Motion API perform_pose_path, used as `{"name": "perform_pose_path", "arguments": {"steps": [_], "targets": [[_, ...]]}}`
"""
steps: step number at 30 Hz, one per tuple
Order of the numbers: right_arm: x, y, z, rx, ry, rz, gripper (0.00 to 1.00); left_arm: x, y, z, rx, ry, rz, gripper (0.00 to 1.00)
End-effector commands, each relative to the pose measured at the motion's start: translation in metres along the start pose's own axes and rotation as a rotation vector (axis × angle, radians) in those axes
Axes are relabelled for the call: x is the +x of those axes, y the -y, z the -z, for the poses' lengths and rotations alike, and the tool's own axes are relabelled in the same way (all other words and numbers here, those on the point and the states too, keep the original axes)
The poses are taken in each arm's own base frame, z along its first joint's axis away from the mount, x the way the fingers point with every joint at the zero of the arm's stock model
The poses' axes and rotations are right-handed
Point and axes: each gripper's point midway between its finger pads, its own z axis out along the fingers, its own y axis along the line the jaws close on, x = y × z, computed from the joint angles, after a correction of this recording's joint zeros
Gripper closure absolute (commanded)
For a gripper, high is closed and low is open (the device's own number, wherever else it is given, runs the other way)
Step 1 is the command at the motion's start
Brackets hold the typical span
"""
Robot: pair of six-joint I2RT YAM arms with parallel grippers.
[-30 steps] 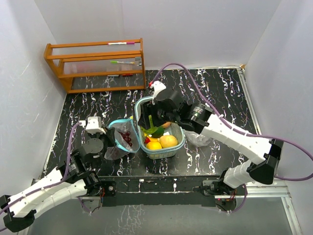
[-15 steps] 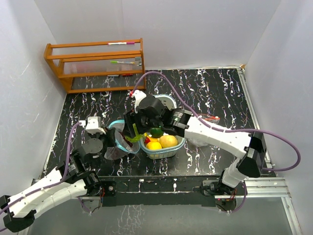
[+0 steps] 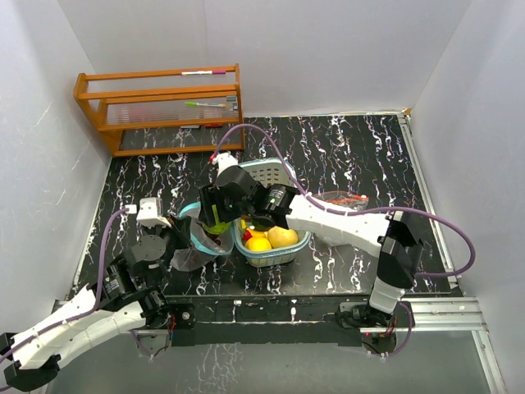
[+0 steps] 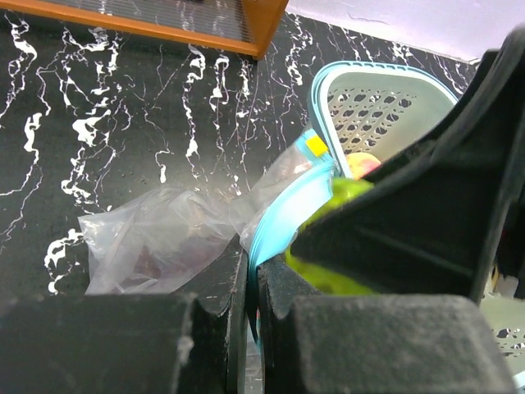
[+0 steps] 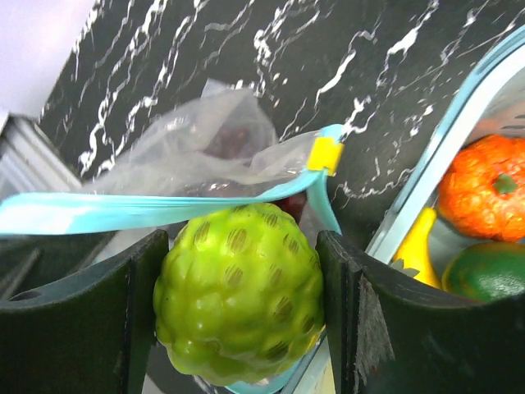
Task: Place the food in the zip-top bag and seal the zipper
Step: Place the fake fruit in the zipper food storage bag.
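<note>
The clear zip-top bag (image 3: 190, 250) lies left of the basket, its teal zipper strip (image 5: 123, 209) and yellow slider (image 5: 325, 153) held up. My left gripper (image 4: 253, 287) is shut on the teal rim (image 4: 283, 217). My right gripper (image 5: 238, 295) is shut on a bumpy green fruit (image 5: 238, 287) right at the bag's mouth, just under the strip. From above, that fruit (image 3: 216, 222) shows between the black fingers. Something dark red (image 5: 238, 139) shows through the bag's plastic. More food lies in the teal lattice basket (image 3: 289, 250): a yellow piece (image 3: 258, 244), a peach one (image 3: 283, 236) and an orange one (image 5: 484, 197).
A wooden rack (image 3: 160, 107) stands at the back left against the wall. A crumpled clear wrapper (image 3: 340, 199) lies right of the basket, behind my right forearm. White walls close the table on three sides.
My right arm has swung left from above the basket to the bag's mouth, carrying the green fruit. The left gripper has kept its hold on the bag's rim.
</note>
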Motion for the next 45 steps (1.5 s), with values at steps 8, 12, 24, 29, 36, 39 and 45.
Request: {"name": "perform_pose_path", "arguments": {"steps": [8,12,24,29,36,39,45], "targets": [[-0.065,-0.013,-0.024,0.141,0.239,-0.053,0.81,-0.010,0.015,0.004,0.063,0.010,0.118,1.00],[-0.052,-0.025,-0.035,0.129,0.203,-0.027,0.79,-0.012,0.016,0.003,0.063,0.021,0.110,1.00],[-0.030,-0.052,-0.010,0.049,0.159,-0.003,0.37,-0.005,0.011,-0.002,0.034,0.019,0.082,1.00],[-0.028,-0.051,-0.010,0.056,0.149,-0.011,0.36,-0.027,0.014,0.004,0.062,0.090,0.156,1.00],[-0.016,-0.009,-0.022,0.305,0.159,0.003,0.36,-0.041,0.006,0.015,0.071,0.151,0.309,1.00],[-0.009,0.015,-0.020,0.431,0.157,0.022,0.36,-0.038,-0.011,0.021,0.008,0.136,0.316,1.00],[-0.015,0.020,-0.012,0.454,0.184,0.035,0.35,-0.020,-0.031,0.023,-0.074,0.097,0.329,1.00]]}}
